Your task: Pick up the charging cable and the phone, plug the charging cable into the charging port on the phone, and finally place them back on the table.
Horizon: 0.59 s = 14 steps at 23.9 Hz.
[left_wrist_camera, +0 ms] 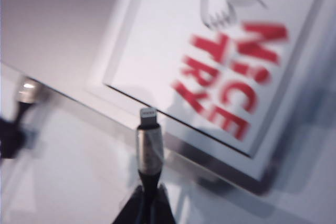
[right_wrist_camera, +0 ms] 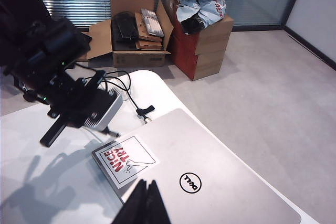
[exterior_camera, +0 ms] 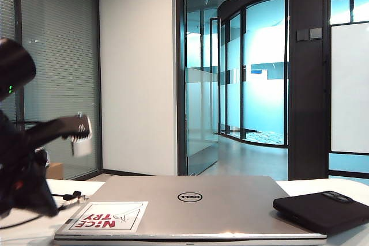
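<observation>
My left gripper [left_wrist_camera: 149,196] is shut on the charging cable just behind its plug [left_wrist_camera: 149,142]. The silver tip points at the corner of the laptop that carries the red-lettered sticker [left_wrist_camera: 231,61], a little above the white table [left_wrist_camera: 63,182]. The rest of the black cord [right_wrist_camera: 127,88], with its strap knot [right_wrist_camera: 145,111], trails over the table's far end. The black phone [exterior_camera: 323,210] lies on the right edge of the laptop, jutting out past it; its charging port is too small to make out. My right gripper [right_wrist_camera: 147,188] is held shut and empty, away from the laptop lid.
The closed silver Dell laptop [exterior_camera: 190,208] fills the middle of the table. The left arm [right_wrist_camera: 63,87] stands beside the laptop's sticker corner. Open cardboard boxes [right_wrist_camera: 136,30] sit on the floor beyond the table's end.
</observation>
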Tool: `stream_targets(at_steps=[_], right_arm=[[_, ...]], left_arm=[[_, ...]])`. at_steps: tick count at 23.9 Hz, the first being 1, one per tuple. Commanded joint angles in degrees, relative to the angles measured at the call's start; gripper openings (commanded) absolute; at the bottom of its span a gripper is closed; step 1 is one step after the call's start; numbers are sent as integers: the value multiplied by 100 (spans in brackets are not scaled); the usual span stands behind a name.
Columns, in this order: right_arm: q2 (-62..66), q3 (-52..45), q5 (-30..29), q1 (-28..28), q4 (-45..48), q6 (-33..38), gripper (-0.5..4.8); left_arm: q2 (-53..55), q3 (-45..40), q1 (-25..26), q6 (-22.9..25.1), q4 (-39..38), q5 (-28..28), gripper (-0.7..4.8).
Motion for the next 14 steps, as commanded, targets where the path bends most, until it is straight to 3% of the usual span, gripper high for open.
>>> stream_targets(at_steps=[1, 7, 14], right_arm=[[-7, 48, 11, 2, 136, -9, -1], [-2, 48, 15, 0, 136, -4, -1], [0, 48, 459, 0, 136, 422, -1]], left_arm=[[-236, 155, -7, -614, -293, 55, -6], [-625, 361, -7, -1650, -686, 57, -6], [-1143, 592, -17, -3309, -1051, 138, -6]])
